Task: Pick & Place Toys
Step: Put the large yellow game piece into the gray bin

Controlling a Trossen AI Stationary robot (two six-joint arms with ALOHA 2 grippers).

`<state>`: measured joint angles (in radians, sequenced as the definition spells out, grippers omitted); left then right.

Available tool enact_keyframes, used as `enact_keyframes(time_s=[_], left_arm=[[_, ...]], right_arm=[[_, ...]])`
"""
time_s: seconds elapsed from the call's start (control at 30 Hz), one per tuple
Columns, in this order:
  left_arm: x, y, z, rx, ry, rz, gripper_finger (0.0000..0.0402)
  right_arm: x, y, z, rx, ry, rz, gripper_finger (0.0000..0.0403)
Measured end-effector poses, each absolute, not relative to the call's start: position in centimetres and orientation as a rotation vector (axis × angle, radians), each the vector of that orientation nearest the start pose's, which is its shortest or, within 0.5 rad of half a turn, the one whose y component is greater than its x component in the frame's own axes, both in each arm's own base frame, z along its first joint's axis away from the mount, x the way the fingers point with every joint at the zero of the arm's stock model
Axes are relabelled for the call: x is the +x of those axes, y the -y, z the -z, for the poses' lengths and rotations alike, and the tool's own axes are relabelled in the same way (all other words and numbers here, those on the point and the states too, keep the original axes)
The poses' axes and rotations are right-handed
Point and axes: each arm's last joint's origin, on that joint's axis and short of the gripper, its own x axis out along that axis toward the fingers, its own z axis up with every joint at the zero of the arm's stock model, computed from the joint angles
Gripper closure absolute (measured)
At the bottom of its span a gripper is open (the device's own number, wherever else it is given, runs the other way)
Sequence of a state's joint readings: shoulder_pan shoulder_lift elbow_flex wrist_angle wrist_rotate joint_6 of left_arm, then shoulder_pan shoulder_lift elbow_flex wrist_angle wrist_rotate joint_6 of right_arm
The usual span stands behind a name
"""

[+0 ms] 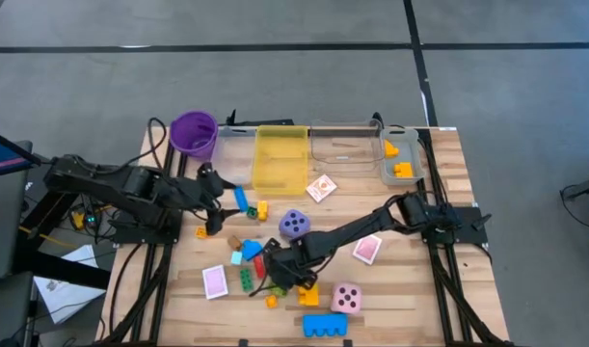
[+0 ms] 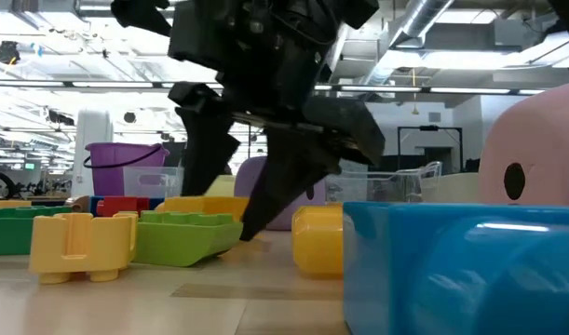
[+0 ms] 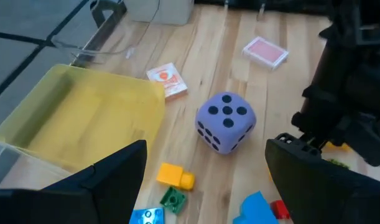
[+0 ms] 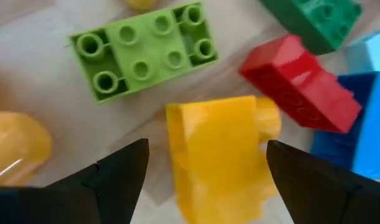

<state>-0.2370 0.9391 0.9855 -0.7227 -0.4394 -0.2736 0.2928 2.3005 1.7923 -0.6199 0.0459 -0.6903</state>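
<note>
We see the right gripper (image 1: pixel 286 280) low over the front-centre cluster of small plastic bricks, its fingers spread either side of a yellow plastic brick (image 4: pixel 217 152), not clamping it. Crowding that brick are a light green studded brick (image 4: pixel 143 53), a red brick (image 4: pixel 301 90) and a blue brick (image 4: pixel 364 127). The pink foam die (image 1: pixel 346 298) sits just beside the cluster. The left gripper (image 1: pixel 209 198) hovers spread near the yellow plastic bin (image 1: pixel 280 159), looking toward the purple foam die (image 3: pixel 226 121). In the low view the near bricks block most of the table.
</note>
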Motion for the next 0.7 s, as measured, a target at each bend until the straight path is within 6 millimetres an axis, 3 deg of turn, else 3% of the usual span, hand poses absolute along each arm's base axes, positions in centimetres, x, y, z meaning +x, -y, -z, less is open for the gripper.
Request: enact_keyframes(time_s=[0.43,0.7], left_arm=[[21.0,3.8,-30.1,0.021,-0.758,-0.289,0.0082],[21.7,4.0,-29.3,0.032,-0.800,-0.282,0.0081]], right_arm=[[46.8,-10.5,-14.1,-0.720,-1.054,-0.554,0.0084],[46.5,-9.8,-13.9,-0.624,-1.116,-0.556,0.0093]])
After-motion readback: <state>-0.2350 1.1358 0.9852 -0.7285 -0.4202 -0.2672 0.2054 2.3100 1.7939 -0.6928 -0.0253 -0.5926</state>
